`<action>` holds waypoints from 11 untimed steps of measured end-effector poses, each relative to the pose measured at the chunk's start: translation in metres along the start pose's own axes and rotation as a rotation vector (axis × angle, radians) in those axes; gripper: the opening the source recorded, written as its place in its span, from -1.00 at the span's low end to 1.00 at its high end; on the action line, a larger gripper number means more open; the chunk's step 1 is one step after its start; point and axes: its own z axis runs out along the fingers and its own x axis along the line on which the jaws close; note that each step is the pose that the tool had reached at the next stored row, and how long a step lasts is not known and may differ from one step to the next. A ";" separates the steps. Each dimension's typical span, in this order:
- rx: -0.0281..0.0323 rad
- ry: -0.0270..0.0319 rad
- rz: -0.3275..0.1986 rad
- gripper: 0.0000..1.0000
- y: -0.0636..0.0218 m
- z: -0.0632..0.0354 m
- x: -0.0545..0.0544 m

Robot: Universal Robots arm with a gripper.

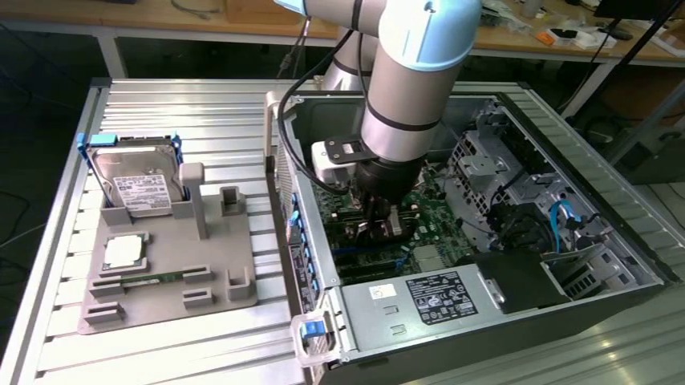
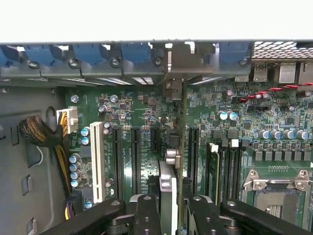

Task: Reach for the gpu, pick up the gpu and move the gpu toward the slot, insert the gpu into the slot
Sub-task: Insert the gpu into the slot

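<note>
GPU (image 2: 168, 196) is clamped edge-on in the half-closed gripper (image 2: 168, 215), long axis parallel to the slots (image 2: 136, 159), hanging just above the motherboard (image 2: 274, 105).

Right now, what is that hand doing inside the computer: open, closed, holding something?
Hand: closed on the gpu, held edge-on over the motherboard's slots.

gpu (image 2: 171, 147) seen edge-on in wrist view, lower end hidden behind gripper (image 2: 168, 215). Exterior view: arm (image 1: 412, 88) blocks the gpu; which slot it sits over is unclear.
</note>
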 end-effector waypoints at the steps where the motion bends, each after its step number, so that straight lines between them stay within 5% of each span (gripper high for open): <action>1: 0.0001 0.0000 0.000 -0.47 0.0000 0.0000 0.000; 11: 0.0001 -0.0002 -0.005 -0.47 0.0001 0.0006 -0.004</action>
